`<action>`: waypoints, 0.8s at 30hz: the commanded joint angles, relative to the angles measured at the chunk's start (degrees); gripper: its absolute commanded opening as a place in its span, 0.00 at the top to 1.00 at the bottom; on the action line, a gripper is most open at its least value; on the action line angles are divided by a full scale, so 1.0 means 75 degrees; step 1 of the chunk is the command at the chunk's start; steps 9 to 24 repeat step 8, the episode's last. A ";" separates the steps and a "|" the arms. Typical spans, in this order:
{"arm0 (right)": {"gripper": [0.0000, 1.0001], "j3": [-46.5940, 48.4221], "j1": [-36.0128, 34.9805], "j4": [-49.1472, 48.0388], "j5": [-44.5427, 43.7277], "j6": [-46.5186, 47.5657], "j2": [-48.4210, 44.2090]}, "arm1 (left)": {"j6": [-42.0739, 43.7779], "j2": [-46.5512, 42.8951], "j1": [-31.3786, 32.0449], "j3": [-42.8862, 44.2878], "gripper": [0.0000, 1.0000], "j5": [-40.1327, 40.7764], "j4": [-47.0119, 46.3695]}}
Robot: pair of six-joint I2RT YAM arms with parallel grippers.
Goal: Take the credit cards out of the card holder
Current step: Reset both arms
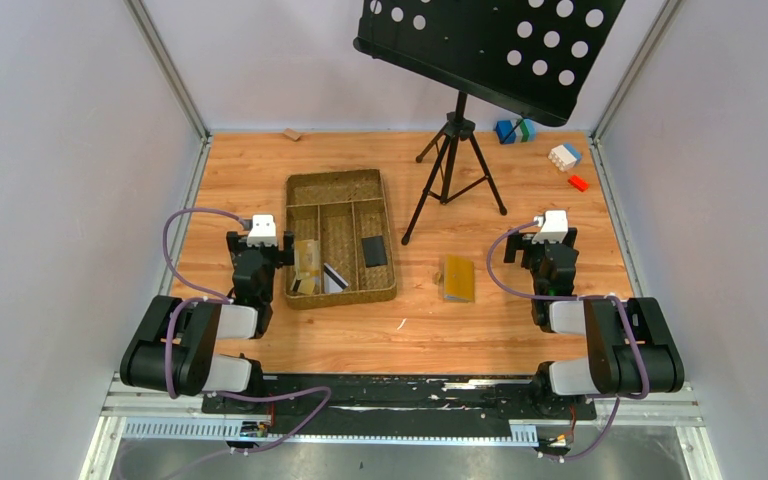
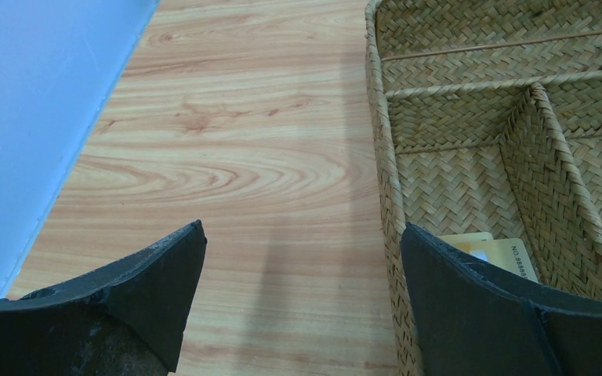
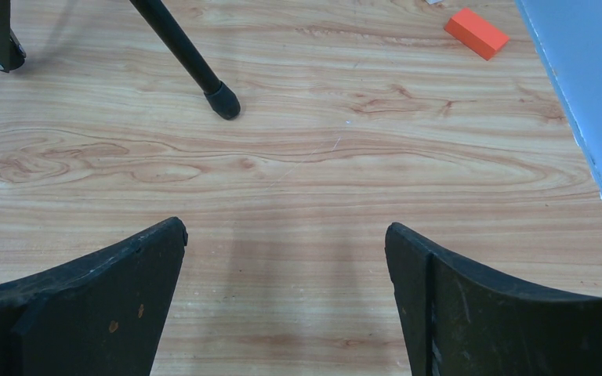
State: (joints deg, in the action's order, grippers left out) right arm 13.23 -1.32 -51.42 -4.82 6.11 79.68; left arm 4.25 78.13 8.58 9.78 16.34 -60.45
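Observation:
The card holder (image 1: 458,278), mustard-yellow and folded flat, lies on the wooden table between the woven tray (image 1: 338,177) and the right arm. Three credit cards lie in the tray's near compartments: a tan-gold one (image 1: 306,262), a pale one with a dark stripe (image 1: 334,277) and a black one (image 1: 374,250). My left gripper (image 1: 260,245) (image 2: 302,235) hangs open over bare table just left of the tray's wall (image 2: 384,141); a tan-gold card (image 2: 498,252) peeks out behind its right finger. My right gripper (image 1: 542,245) (image 3: 286,231) is open and empty, to the right of the card holder.
A black music stand (image 1: 490,45) on a tripod (image 1: 450,160) stands behind the tray; one tripod foot (image 3: 222,100) is ahead of the right gripper. Toy bricks sit at the back right: blue-green (image 1: 513,130), white-blue (image 1: 564,156), red (image 1: 578,183) (image 3: 476,33). Walls close both sides.

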 commanded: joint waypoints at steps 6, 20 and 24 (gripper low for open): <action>0.00 0.0174 -0.0018 -0.0349 0.0033 0.0013 -0.0010 | 0.0021 0.0015 -0.0238 0.0173 0.00 -0.0472 -0.0073; 0.00 0.0180 -0.0019 -0.0345 0.0030 0.0010 -0.0007 | 0.0019 0.0008 -0.0240 0.0172 0.00 -0.0459 -0.0094; 0.00 0.0180 -0.0019 -0.0345 0.0030 0.0010 -0.0007 | 0.0019 0.0008 -0.0240 0.0172 0.00 -0.0459 -0.0094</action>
